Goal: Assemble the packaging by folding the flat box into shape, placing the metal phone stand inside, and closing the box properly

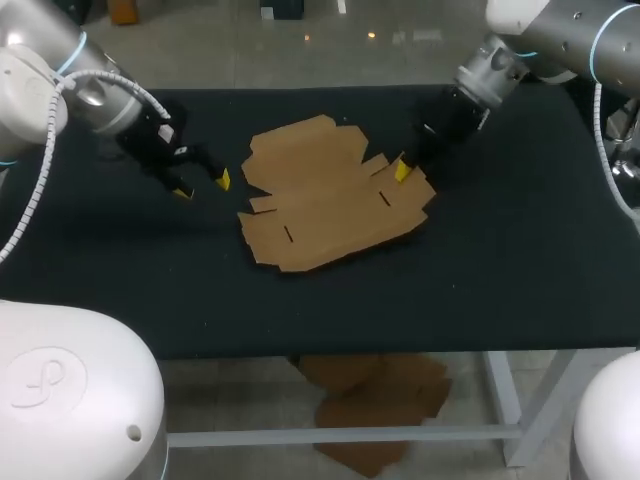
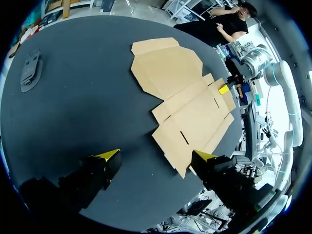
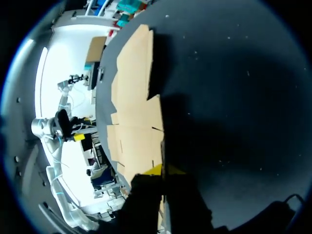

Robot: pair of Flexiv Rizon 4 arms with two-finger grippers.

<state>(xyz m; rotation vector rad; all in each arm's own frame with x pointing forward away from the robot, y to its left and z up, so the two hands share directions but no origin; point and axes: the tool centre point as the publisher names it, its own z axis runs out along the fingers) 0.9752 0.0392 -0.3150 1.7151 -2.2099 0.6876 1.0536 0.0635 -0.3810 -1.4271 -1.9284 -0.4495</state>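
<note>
No text, number or label can be read in any view. The flat brown cardboard box blank [image 1: 335, 200] shows plain, unprinted faces. The white rounded robot base [image 1: 70, 400] carries an embossed mark, perhaps a logo, too faint to make out as letters.

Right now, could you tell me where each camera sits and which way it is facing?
Head view: above and behind, looking down on the flat brown cardboard box; left gripper, right gripper show.
Left wrist view: left wrist, facing the box across the black table; open yellow tips show.
Right wrist view: right wrist, close over the box; tips pinch its edge.
Shared: head and left wrist both see the right gripper.
</note>
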